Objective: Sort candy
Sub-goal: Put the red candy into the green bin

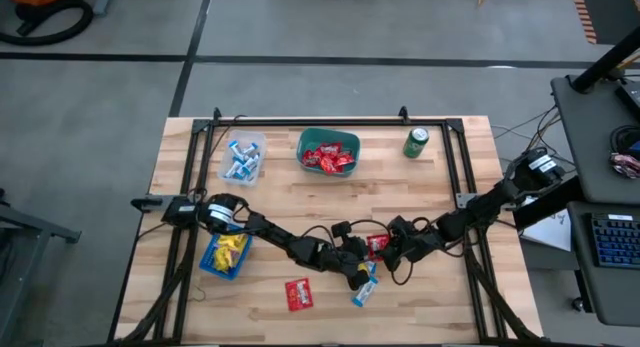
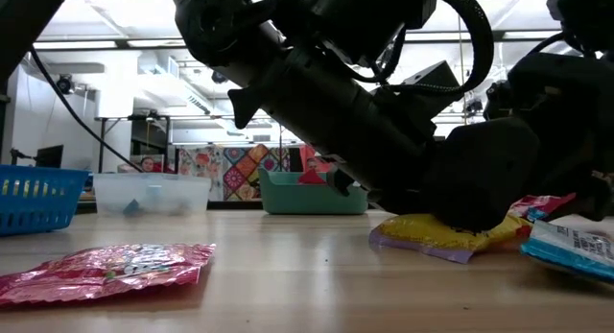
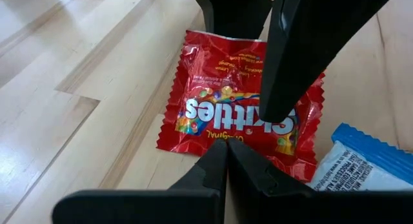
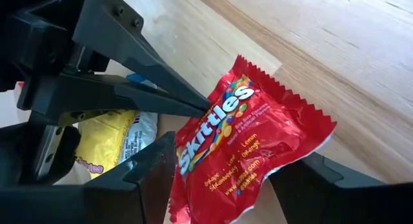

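- Much candy is already sorted: blue-and-white pieces in the clear tub (image 1: pixel 243 156), reds in the green bin (image 1: pixel 328 150), yellows in the blue basket (image 1: pixel 226 255), upper and left of frame.
- Left loose on the desk (image 1: pixel 300 202): a red packet (image 1: pixel 298 294) and blue-and-white wrapper (image 1: pixel 364 291) at lower centre.
- The Skittles packet (image 4: pixel 248 146) is straddled by the half-open right tool (image 4: pixel 239 185); the left tool (image 3: pixel 226 161) is pinched shut at its edge, nothing seen held.
- A yellow packet (image 2: pixel 451 239) under the arms is revealed best by the low and right wrist views.

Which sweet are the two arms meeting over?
Find the wooden table, then the spot near its front middle where both arms meet. There lies a red Skittles packet, between the open jaws of the right gripper. The neighbouring packets are yellow and blue.
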Tool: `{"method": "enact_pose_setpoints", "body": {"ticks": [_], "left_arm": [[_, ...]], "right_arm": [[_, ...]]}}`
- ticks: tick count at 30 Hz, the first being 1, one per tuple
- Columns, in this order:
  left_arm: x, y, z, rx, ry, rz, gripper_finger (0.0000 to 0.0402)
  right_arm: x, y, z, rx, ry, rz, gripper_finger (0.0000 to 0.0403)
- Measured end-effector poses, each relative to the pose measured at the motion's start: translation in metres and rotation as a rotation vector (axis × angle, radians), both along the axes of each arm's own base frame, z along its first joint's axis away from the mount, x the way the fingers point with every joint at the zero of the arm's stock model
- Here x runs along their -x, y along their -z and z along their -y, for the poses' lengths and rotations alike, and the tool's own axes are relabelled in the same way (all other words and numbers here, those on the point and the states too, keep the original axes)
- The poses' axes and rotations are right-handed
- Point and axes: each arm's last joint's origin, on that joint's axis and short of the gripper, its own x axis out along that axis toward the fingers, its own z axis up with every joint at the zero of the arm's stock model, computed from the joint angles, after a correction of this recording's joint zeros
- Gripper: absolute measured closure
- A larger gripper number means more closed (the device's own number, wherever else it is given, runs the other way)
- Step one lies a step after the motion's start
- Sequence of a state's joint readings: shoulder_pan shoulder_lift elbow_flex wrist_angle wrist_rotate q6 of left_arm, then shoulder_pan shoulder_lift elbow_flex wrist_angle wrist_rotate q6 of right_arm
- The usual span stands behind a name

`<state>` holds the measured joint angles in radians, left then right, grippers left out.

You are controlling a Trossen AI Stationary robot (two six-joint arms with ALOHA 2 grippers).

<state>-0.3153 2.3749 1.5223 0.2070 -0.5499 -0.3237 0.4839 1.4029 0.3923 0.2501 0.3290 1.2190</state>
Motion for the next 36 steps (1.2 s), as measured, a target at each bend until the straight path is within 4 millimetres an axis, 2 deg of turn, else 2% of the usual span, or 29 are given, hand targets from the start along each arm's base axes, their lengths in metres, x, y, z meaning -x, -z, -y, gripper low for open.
{"method": "enact_pose_setpoints", "body": {"ticks": [4,6,11,12,17,25,31,36], "left_arm": [[0.000,0.000,0.000,0.000,0.000,0.001,0.0401],[0.000,0.000,0.000,0.000,0.000,0.001,0.0401],[0.000,-0.001,0.001,0.000,0.000,0.005,0.0401],[0.000,-0.001,0.001,-0.002,0.000,0.006,0.0401],[0.003,-0.013,0.007,-0.040,0.029,0.004,0.0401],[0.022,-0.060,0.015,-0.185,-0.039,-0.022,0.0402],[0.051,-0.100,0.031,-0.259,-0.042,0.101,0.0402],[0.086,-0.117,0.027,-0.130,0.154,0.329,0.0402]], "right_arm": [[0.000,0.001,0.000,0.007,-0.001,-0.003,0.0200],[0.001,0.001,0.001,0.017,-0.006,-0.007,0.0240],[0.001,0.001,0.000,0.042,-0.035,-0.004,0.0370],[0.001,0.001,0.000,0.046,-0.040,-0.003,0.0379],[0.001,-0.001,0.001,0.053,-0.053,0.000,0.0385],[0.003,-0.024,0.002,0.145,-0.118,0.118,0.0388],[0.004,-0.049,0.001,0.372,-0.103,0.309,0.0389],[0.001,-0.063,-0.005,0.511,-0.158,0.486,0.0389]]}}
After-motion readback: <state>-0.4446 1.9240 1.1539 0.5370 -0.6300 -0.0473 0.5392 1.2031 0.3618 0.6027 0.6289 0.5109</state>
